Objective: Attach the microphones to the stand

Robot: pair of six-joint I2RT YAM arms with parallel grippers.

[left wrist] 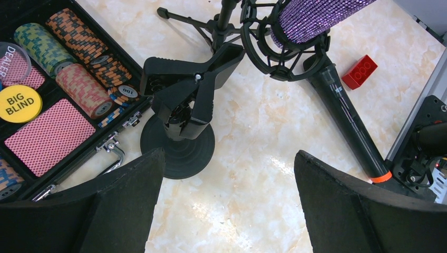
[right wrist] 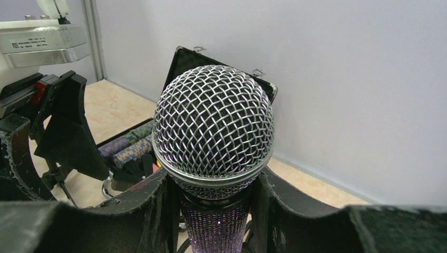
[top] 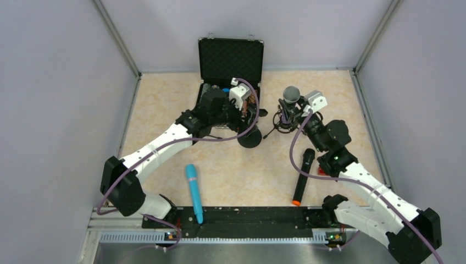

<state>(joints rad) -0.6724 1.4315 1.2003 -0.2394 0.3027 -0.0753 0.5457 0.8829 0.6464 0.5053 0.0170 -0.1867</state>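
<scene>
Right gripper (right wrist: 215, 203) clamps the purple microphone (right wrist: 213, 121), seemingly inside the shock mount (left wrist: 258, 58). Left gripper (left wrist: 226, 190) gapes empty, clip stand (left wrist: 179, 147) at eleven o'clock.

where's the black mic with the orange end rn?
Top view: the black mic lies flat on the table, right of centre, orange end toward the near edge, red block just right of it, turquoise mic further left.
</scene>
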